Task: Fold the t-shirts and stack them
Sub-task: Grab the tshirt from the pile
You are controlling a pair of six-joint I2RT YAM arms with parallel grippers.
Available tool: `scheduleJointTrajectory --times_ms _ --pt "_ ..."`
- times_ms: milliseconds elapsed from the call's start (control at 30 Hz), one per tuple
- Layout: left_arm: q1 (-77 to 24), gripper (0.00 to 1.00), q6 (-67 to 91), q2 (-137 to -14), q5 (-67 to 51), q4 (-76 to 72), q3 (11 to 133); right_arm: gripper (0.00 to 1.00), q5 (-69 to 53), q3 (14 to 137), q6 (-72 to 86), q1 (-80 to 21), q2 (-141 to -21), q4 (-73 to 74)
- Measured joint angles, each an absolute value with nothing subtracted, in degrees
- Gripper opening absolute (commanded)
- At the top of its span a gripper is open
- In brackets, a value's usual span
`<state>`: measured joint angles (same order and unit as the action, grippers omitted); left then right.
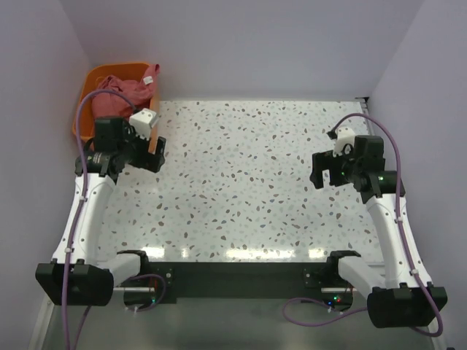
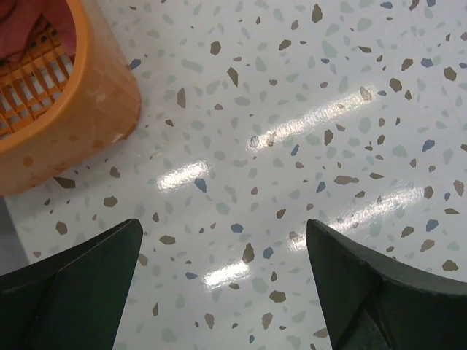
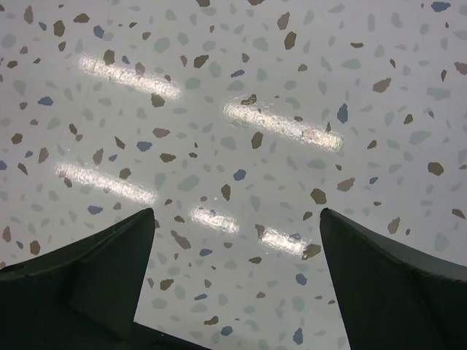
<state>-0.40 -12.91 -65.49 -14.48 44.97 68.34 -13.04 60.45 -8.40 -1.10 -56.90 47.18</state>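
Here, seen from above, the left gripper (image 1: 149, 153) stands released, its two dark fingers (image 2: 80, 284) spread wide with only the bare speckled table (image 1: 241, 189) between them. It hovers near the table's 9 o'clock edge and points roughly toward 3 o'clock. The right gripper (image 1: 319, 169) is likewise released and empty, its fingers (image 3: 394, 284) parted over bare surface. It sits near the 3 o'clock edge and faces 9 o'clock, so the two grippers face each other, well apart, across the table's middle.

Just beyond the left gripper, at about 11 o'clock from it, an orange basket (image 1: 82, 109) occupies the table's 10 o'clock corner. The t-shirts (image 1: 125, 89) lie bunched inside this basket as a crumpled dusty-pink heap rising above its rim. A small white tag (image 1: 151, 73) shows at the heap's 2 o'clock side. How many shirts the heap holds cannot be told.

In the left wrist view the basket's rounded corner and slatted inside fill the 10 o'clock corner, with pink cloth within. The white left arm (image 1: 91, 211) and right arm (image 1: 387, 226) run back to the 6 o'clock edge.
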Motion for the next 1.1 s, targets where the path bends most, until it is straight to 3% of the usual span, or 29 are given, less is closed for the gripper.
scheduleJointTrajectory --times_ms 133,300,533,800,1100 --pt "-0.43 1.0 -12.82 -66.81 -13.61 45.56 73.14 0.99 -13.06 60.8 -8.36 -1.1 -56.99 47.22" --pt "0.27 1.0 -13.23 -73.91 -12.05 44.91 87.94 0.99 -13.23 62.83 -8.16 -1.1 -58.3 47.2" --pt "11.88 1.0 -14.5 -91.81 -14.72 43.0 109.54 0.99 -14.57 65.63 -7.9 -1.1 -60.12 47.07" --pt "16.62 1.0 -20.29 -99.42 -17.02 35.75 106.24 0.99 -15.07 66.94 -7.01 -1.1 -62.89 46.74" --pt "17.58 1.0 -26.39 -117.6 -21.61 35.27 117.12 0.99 -15.14 67.75 -6.85 -1.1 -66.11 46.65"
